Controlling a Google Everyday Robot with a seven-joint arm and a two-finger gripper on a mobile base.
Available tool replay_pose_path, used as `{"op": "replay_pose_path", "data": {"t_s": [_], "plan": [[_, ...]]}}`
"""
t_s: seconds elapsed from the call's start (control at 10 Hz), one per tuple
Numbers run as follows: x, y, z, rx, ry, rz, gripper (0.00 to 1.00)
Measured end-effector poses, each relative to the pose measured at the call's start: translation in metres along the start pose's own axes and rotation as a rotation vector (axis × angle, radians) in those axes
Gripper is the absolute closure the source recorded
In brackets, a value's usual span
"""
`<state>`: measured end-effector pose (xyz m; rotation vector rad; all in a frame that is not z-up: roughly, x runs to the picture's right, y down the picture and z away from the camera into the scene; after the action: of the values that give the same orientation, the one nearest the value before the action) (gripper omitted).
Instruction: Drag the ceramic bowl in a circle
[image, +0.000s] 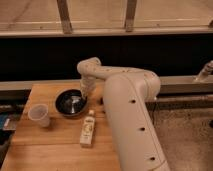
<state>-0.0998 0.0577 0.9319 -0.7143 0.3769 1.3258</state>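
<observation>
**My gripper (85, 93) at the right rim of the bowl (70, 103)**

Farthest left on the wooden table (50, 150) stands a whitish, see-through cup (39, 115). It is upright, with its mouth open to the top. It sits near the bowl and apart from it.

Next comes the bowl, round, shallow and glossy black, with pale glints inside. It rests on the table's back half, right of the cup.

My gripper reaches down at the bowl's right rim, on the far side. Whether it is clamped on the rim or loose, I cannot tell.

Just in front of the bowl's right edge a small pale bottle (88, 129) lies on the wood, its neck pointing toward the bowl.

To the right my thick white arm (131, 105) rises past the table's edge and bends left over the bowl.
</observation>
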Motion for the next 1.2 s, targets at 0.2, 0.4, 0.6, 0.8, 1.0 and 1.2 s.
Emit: {"op": "replay_pose_path", "data": {"t_s": [0.2,0.4,0.6,0.8,1.0,1.2], "plan": [[0.005,-0.039,-0.014,0.058,0.012,0.064,1.0],[-0.003,-0.068,-0.025,0.095,0.009,0.092,1.0],[-0.022,-0.08,-0.028,0.11,0.004,0.09,1.0],[-0.045,-0.074,-0.028,0.105,-0.003,0.077,1.0],[-0.081,-0.042,-0.028,0.067,-0.016,0.03,1.0],[-0.107,0.0,-0.029,0.012,-0.023,-0.051,1.0]]}}
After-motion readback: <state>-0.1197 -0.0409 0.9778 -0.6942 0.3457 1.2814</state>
